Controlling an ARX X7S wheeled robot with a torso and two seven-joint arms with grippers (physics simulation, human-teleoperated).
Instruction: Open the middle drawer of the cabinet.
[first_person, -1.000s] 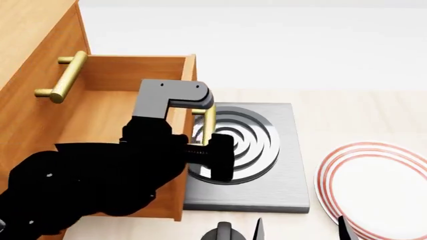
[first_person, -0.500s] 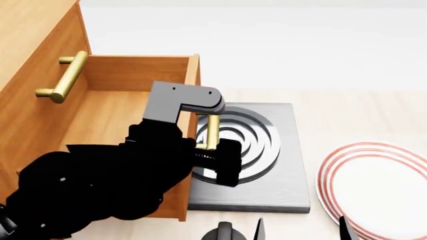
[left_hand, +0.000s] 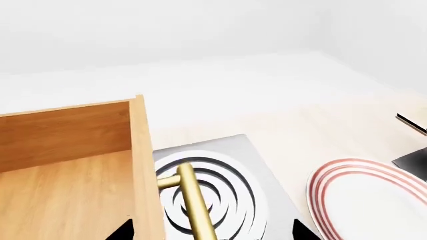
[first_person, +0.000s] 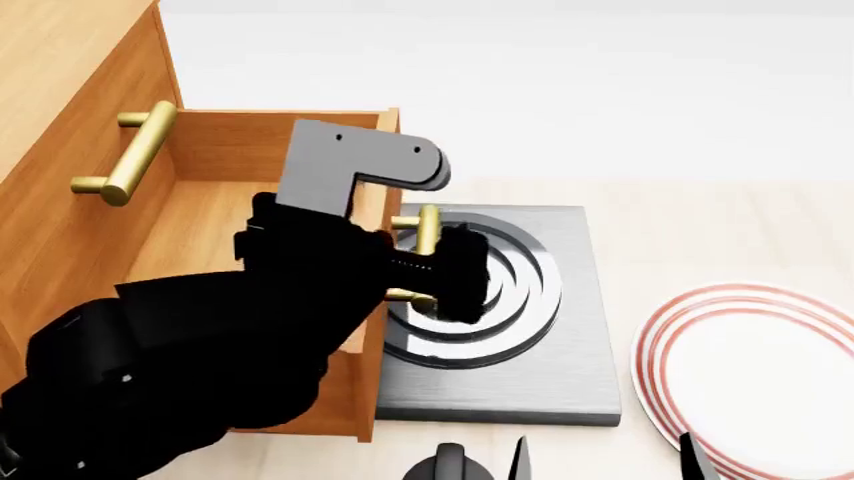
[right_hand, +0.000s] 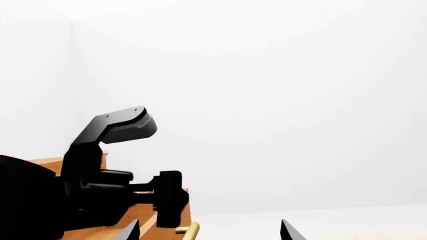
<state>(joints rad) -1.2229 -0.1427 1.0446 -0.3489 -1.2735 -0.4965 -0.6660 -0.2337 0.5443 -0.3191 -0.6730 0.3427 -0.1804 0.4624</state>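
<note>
Rising left hand (first_person: 434, 262), middle drawer (first_person: 240, 240) unmoved

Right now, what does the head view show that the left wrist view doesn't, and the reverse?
Only the head view shows the black left gripper at the handle, the uppermost drawer's brass bar handle and the orange-brown wooden cabinet front. Only the left wrist view shows dark objects beyond the plate. Both show the pulled-out middle drawer, its brass bar handle, the grey spiral hotplate and the red-rimmed white plate.
</note>
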